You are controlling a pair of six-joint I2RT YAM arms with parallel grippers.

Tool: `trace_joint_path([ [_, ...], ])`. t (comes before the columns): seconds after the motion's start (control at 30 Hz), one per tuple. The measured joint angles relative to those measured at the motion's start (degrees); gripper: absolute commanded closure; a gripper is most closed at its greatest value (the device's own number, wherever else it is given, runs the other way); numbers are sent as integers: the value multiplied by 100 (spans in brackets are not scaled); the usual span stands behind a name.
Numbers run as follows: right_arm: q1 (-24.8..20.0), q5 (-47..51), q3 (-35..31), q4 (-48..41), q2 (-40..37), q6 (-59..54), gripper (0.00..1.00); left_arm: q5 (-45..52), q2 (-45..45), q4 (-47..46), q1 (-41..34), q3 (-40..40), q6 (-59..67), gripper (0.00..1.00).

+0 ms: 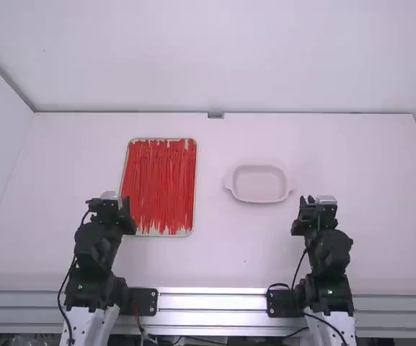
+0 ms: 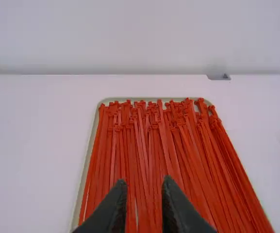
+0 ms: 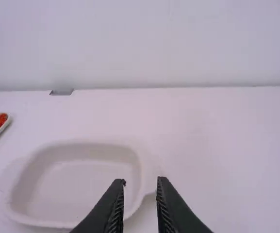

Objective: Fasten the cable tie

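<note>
White table (image 1: 56,158) spans the scene. On its left half lies a tray (image 2: 92,145) packed with red ties (image 1: 161,186), laid lengthwise, side by side. Right of the tray, apart from it, sits a white dish (image 1: 231,184) with two small handles. Left gripper (image 2: 142,188) hangs by the tray's near left corner, jaws narrowly apart, holding nothing. Right gripper (image 3: 140,188) hangs near the dish's near rim, jaws likewise narrowly apart and bare. Small grey bracket (image 1: 215,114) sits at the table's far edge.
</note>
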Motion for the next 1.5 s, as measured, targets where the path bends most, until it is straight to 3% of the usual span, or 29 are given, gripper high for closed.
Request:
trace_joint_path([
  [0.87,334,-435,2291,-785,3289,151,27,415,3821,-2022,-74,3176,-498,27],
  [1.5,511,-684,3462,-1399,4944,-28,3,632,5707,-3117,-140,4763,-756,4],
])
